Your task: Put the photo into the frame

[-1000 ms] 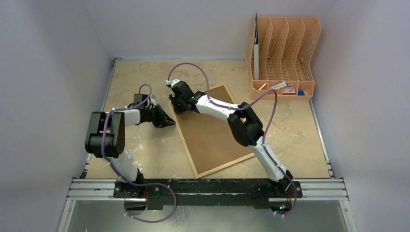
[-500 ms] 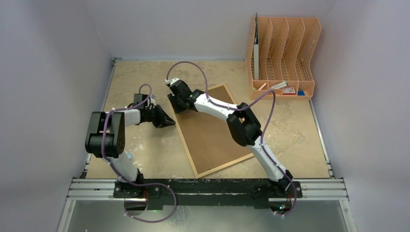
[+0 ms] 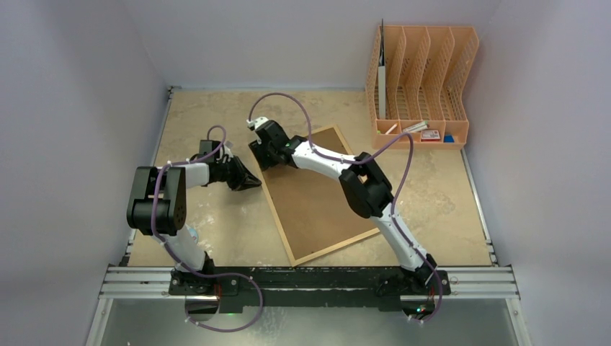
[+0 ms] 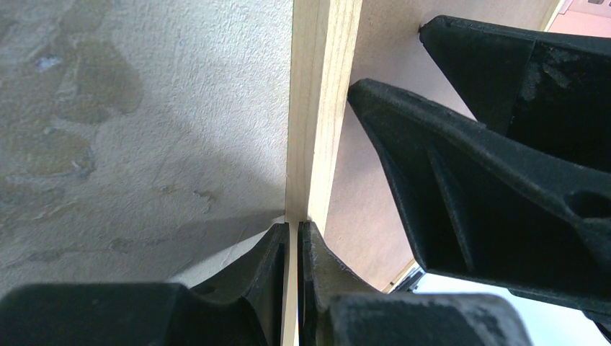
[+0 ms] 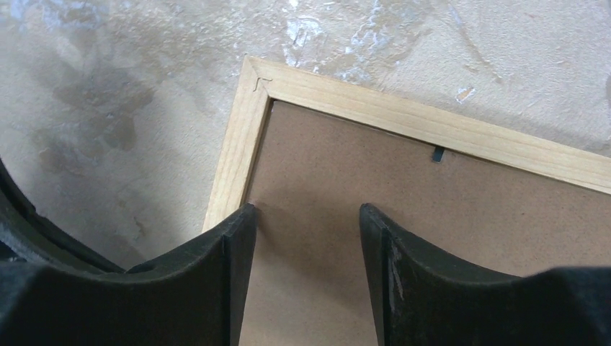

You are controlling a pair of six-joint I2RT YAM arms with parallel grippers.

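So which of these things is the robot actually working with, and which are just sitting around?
In the job: the frame, lying back up; the left gripper, shut on its wooden edge; the right gripper, open over the back board. The photo is not in view.

Lying about: the orange file organiser in the far right corner, and the small bits in its front tray.

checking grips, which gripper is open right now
The right gripper, fingers spread above the fibreboard back of the frame near its corner; the left gripper has fingers almost together at the wooden edge.
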